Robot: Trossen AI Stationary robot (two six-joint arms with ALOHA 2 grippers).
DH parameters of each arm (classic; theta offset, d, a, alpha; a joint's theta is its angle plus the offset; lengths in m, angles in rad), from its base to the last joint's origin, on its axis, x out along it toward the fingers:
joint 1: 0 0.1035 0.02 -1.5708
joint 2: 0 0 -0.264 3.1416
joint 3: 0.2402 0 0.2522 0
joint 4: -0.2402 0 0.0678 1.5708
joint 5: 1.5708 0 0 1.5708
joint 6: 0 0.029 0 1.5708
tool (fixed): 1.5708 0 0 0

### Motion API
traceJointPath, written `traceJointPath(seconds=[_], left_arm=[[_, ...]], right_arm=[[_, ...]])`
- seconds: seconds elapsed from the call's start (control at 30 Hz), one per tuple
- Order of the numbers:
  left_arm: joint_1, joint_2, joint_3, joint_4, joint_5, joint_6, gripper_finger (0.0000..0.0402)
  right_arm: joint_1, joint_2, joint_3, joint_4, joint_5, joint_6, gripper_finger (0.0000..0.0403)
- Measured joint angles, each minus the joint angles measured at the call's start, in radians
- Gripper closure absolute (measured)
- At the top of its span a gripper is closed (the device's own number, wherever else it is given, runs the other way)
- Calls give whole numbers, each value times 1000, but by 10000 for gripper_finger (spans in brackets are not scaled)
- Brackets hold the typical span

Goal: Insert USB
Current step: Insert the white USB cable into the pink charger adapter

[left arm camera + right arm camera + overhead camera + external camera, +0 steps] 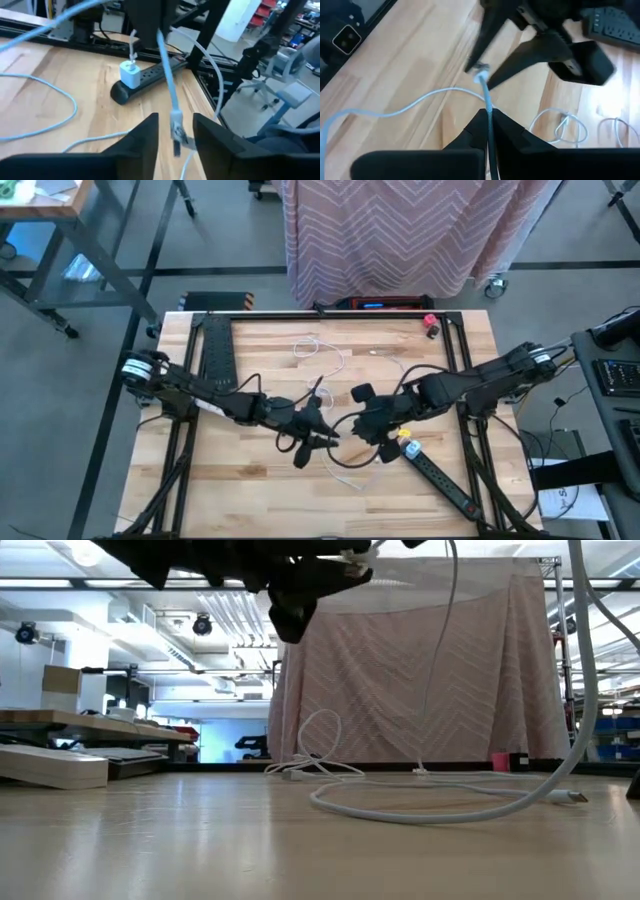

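Pinched tight, the right gripper [488,120] has its jaws pressed together on the white USB cable [486,97], just behind the plug end, which sticks out past its fingertips. Across from it, I see the left gripper [175,131] with its jaws spread apart, the cable's plug [176,134] hanging in the gap between the two fingers without a firm grip that I can confirm. From my overhead feed, both grippers meet near the middle of the wooden table [260,490], the left one [318,430] reaching in from nine o'clock and the right one [365,425] from three o'clock. A black power strip [440,477] lies toward five o'clock, with a white charger block [131,74] plugged into its near end. Loose loops of cable [400,802] trail over the tabletop, and another white cord [318,348] rests toward twelve o'clock.
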Motion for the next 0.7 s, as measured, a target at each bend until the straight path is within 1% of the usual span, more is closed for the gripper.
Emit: traceJointPath(seconds=[0.1,0.2,0.3,0.37,0.47,0.63,0.7], left_arm=[[-4,0,0,-3,0,3,277],[-4,0,0,-1,-4,4,266],[-4,0,-1,10,-5,8,266],[-4,0,-1,14,-5,3,272],[-4,0,-1,9,-5,-7,296],[-4,0,-1,10,-6,-25,382],[-4,0,-1,8,-27,-26,387]], right_arm=[[0,-9,0,-1,6,0,400],[0,-11,0,0,7,3,400],[0,-8,0,0,7,6,400],[0,-3,0,7,7,6,400],[0,2,0,7,8,6,400],[0,3,0,9,30,6,400],[0,3,0,8,34,2,400]])
